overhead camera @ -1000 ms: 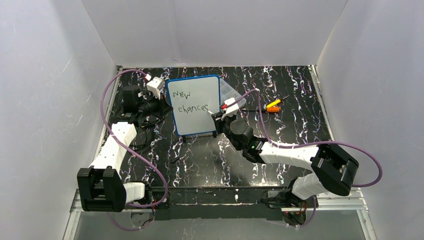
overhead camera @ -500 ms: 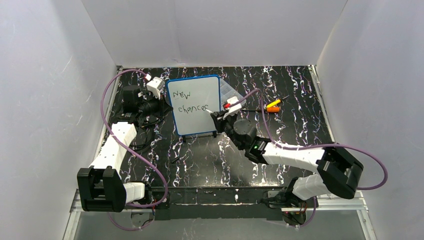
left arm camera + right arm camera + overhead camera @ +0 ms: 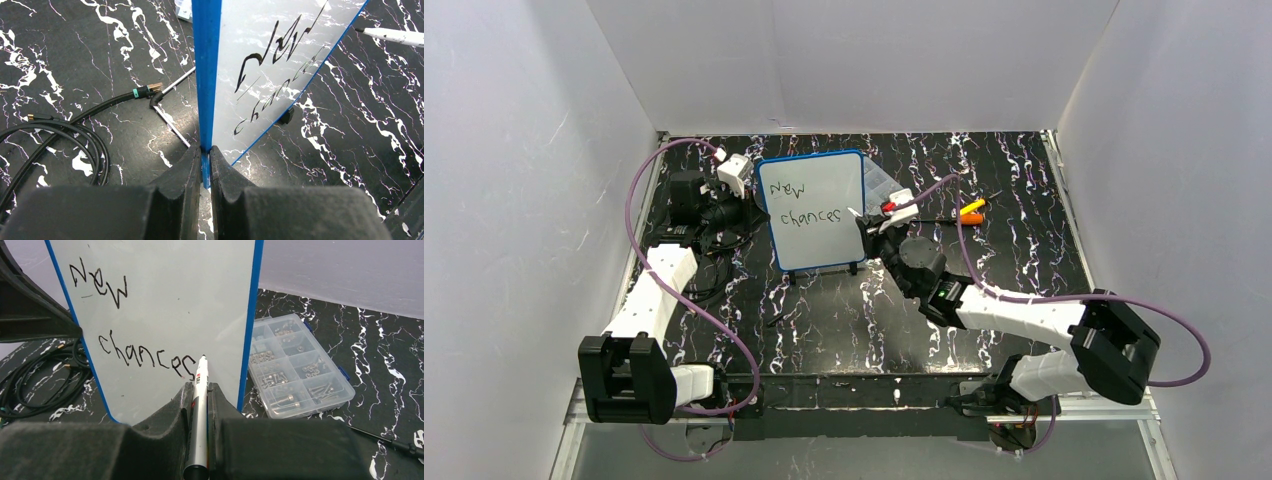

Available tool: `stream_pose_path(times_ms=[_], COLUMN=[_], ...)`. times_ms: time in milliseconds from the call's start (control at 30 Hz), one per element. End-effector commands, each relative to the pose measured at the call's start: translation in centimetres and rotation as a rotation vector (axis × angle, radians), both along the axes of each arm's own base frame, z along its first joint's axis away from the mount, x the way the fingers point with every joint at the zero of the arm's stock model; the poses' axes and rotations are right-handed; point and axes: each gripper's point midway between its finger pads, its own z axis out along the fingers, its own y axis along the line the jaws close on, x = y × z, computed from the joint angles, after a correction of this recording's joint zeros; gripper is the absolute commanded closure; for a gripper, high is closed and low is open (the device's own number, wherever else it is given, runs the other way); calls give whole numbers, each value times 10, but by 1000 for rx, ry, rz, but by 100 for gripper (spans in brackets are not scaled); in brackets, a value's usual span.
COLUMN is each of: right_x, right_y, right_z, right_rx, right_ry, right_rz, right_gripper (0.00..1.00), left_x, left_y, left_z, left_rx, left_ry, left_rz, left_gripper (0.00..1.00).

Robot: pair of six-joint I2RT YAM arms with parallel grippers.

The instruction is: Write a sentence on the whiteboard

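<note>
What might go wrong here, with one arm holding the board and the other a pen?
The left gripper pinches only the thin blue frame of the white whiteboard, so pen pressure might twist it. The silver marker in the right gripper points close to the black word "chances" and could smudge it.

The whiteboard [image 3: 819, 235] stands upright on the table [image 3: 1024, 170], left of centre and toward the far edge. On its face the sentence [image 3: 145, 357] runs in two lines, one under the other. The left gripper [image 3: 202, 152] pinches the board's left edge. At the right edge the right gripper [image 3: 199, 390] grips a marker [image 3: 198, 415], tip just right of the lower line. Behind that edge lies a compartment box [image 3: 295, 365], with small tools [image 3: 969, 212] to its right. Cables [image 3: 60, 135] lie left of the board.
</note>
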Motion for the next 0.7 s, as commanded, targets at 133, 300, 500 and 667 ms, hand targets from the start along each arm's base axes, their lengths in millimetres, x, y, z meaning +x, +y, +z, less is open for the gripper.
stream_pose_path(times_ms=[133,300,500,667], right_x=[7,11,14,16], right_y=[-3,-6,-11,-13], right_z=[-2,-9,-13,-15], right_rx=[-14,-31,-46,-50], right_ry=[-18,-7,-1,1], right_rz=[-36,-65,-88,-101], right_gripper=[99,99,99,99], left_x=[-2,-2,-2,-2], left_y=[-4,-4,-4,-4], left_z=[11,11,10,11], left_rx=[-14,-15,-13,-13], left_ry=[-38,-36,-37,-38], left_rz=[-22,-23,-22,-22], left_gripper=[100,100,100,100])
